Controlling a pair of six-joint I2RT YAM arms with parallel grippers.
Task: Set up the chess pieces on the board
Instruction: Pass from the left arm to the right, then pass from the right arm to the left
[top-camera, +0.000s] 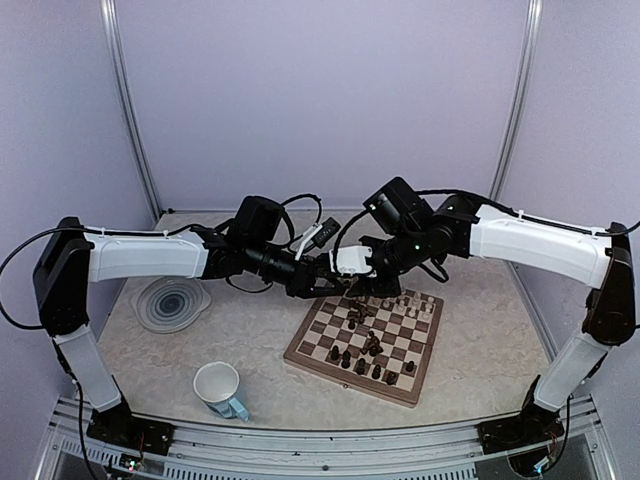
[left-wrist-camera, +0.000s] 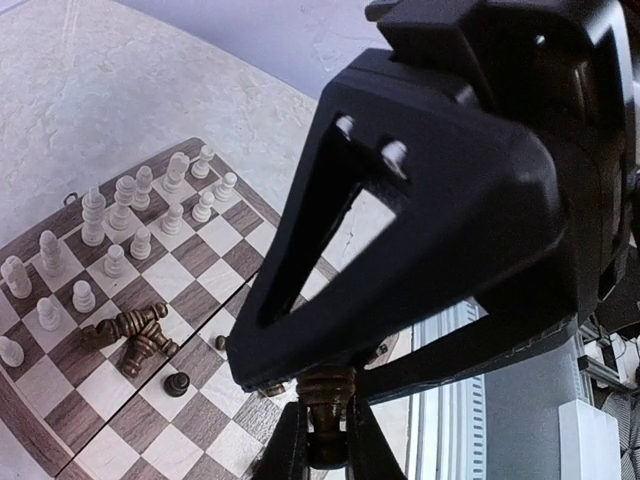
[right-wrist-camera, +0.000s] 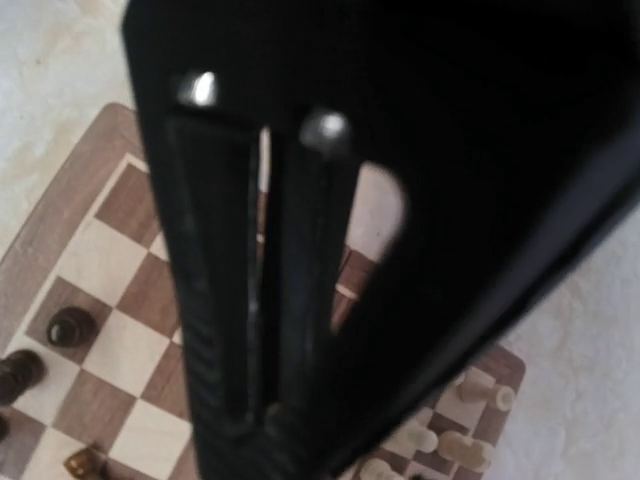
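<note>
The board (top-camera: 317, 351) lies right of centre on the table. Cream chess pieces (left-wrist-camera: 122, 205) stand in two rows along its far right side. Dark chess pieces (top-camera: 372, 347) are scattered over the middle, some lying flat (left-wrist-camera: 137, 335), one pawn (left-wrist-camera: 177, 383) upright. My left gripper (left-wrist-camera: 328, 408) is shut on a dark brown turned piece (left-wrist-camera: 327, 385) above the board's far left corner. My right gripper (top-camera: 356, 284) meets it tip to tip, and its black housing (left-wrist-camera: 470, 200) fills the left wrist view. The right wrist view is dark and blurred, and its jaws are hidden.
A round grey swirl-patterned plate (top-camera: 172, 304) sits left of the board. A white mug (top-camera: 218, 387) stands near the front edge. Both arms cross the table's far half, with cables looping above them. Purple walls enclose the workspace.
</note>
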